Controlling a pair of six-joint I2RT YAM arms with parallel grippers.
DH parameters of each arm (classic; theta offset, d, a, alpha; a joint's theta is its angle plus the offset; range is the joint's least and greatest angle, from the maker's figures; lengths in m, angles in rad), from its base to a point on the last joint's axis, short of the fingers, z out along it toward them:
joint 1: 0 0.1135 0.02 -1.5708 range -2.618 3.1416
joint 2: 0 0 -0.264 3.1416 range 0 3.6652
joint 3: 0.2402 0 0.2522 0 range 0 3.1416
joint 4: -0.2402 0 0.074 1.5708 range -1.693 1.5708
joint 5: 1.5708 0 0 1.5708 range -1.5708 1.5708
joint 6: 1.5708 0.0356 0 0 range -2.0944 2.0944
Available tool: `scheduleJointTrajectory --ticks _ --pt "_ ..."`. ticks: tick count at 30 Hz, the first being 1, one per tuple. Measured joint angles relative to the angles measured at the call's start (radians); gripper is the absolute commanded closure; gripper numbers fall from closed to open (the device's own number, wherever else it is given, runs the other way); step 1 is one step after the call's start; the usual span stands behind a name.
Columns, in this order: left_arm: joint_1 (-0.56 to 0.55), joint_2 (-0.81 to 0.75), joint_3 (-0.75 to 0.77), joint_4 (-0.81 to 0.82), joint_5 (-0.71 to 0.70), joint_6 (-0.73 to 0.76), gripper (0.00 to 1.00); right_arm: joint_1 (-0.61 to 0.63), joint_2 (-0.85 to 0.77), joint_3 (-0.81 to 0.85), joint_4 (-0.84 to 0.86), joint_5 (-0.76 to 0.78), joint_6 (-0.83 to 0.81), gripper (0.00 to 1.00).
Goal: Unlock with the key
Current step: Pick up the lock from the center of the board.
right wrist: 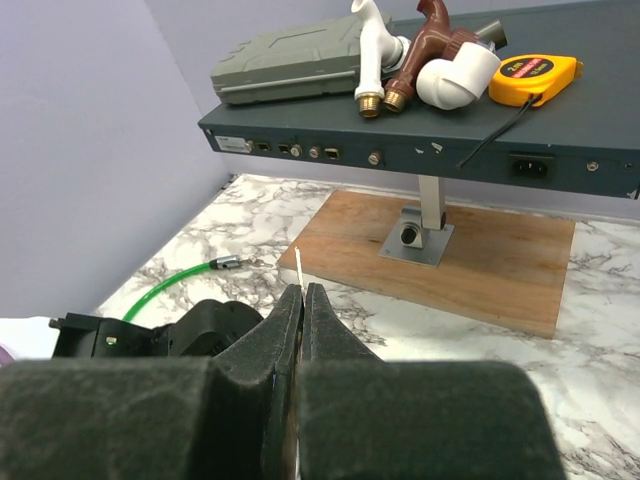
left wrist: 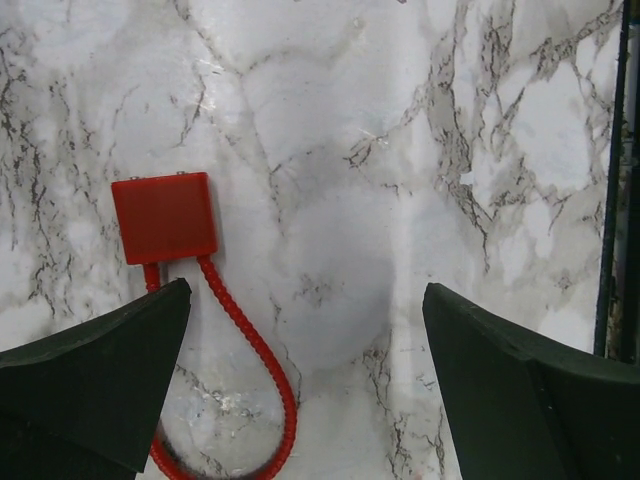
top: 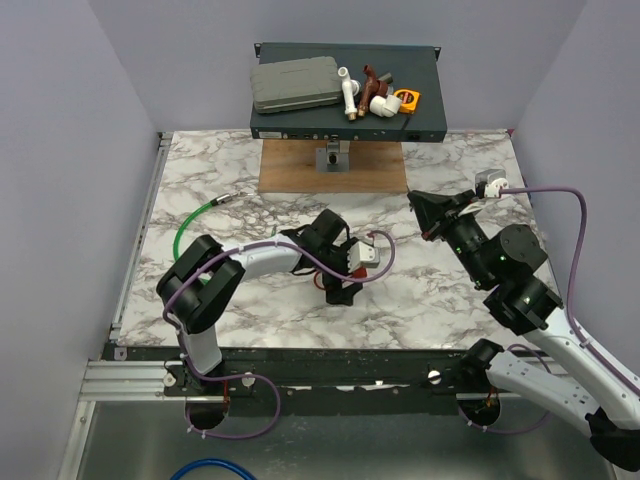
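Observation:
The red lock (left wrist: 164,217) lies flat on the marble, its ribbed red cable (left wrist: 250,340) looping toward me. My left gripper (left wrist: 306,290) hangs open just above the table, and the left finger (left wrist: 100,380) covers part of the loop. Nothing is between the fingers except marble and part of the cable. From above, the left gripper (top: 345,283) points down at mid-table, with a bit of the red lock (top: 352,264) showing beside it. My right gripper (right wrist: 303,290) is shut on the key (right wrist: 299,265), whose thin metal blade sticks out past the tips. It hovers to the right, apart from the lock (top: 418,200).
A wooden board (top: 330,166) with a metal post (right wrist: 420,225) carries a dark rack unit (top: 345,120) at the back. On the unit lie a grey case (top: 295,84), pipe fittings (top: 365,92) and a yellow tape measure (top: 407,98). A green cable (top: 195,222) curls at the left.

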Motion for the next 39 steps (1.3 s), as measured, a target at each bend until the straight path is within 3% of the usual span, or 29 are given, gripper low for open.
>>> scheduleJointTrajectory --ticks 10,25,39 --pt "0.003 -0.024 0.064 -0.071 0.013 0.004 0.01 0.0 -0.002 0.0 0.0 0.0 0.0 0.99" --pt "0.011 0.093 0.141 0.02 -0.02 -0.034 0.01 0.0 -0.002 0.009 -0.011 0.011 -0.003 0.99" --pt "0.026 0.12 0.072 0.145 -0.064 -0.03 0.3 0.0 -0.004 0.05 -0.054 0.027 -0.027 0.99"
